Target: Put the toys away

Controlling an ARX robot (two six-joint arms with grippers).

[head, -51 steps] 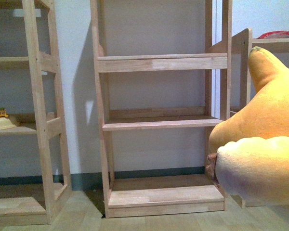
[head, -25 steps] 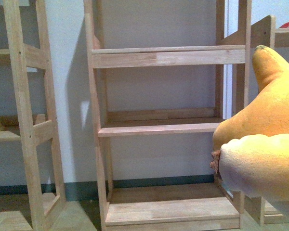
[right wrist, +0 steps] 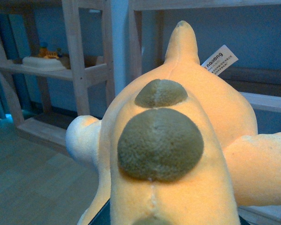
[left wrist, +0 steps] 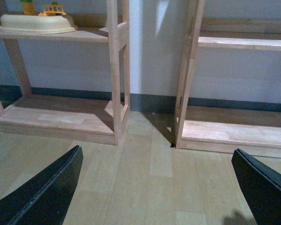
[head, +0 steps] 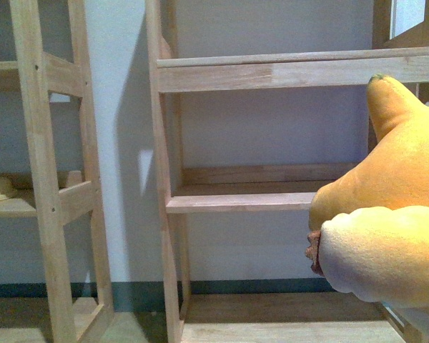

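The orange-yellow plush (right wrist: pixel 178 140) is up in the air, pressed close over the right tool (right wrist: pixel 100 218). Only a dark sliver of that tool shows, so I cannot tell its grip. The left tool (left wrist: pixel 155 152) gapes wide over the floor (left wrist: pixel 145 187). The middle shelf unit (head: pixel 272 71) looms nearer than before. On the left-hand shelves (left wrist: pixel 84 35), a cream dish (left wrist: pixel 35 23) holds a small yellow toy (left wrist: pixel 54 8).

Your plush toy (head: pixel 393 214) is soft, fuzzy matt cloth, its tag (right wrist: pixel 219 59) smooth and papery. The shelves (head: pixel 272 71) are pale, matt, bare-looking wood, and the floor (left wrist: pixel 145 183) is smooth wood-grain plank with a faint sheen.
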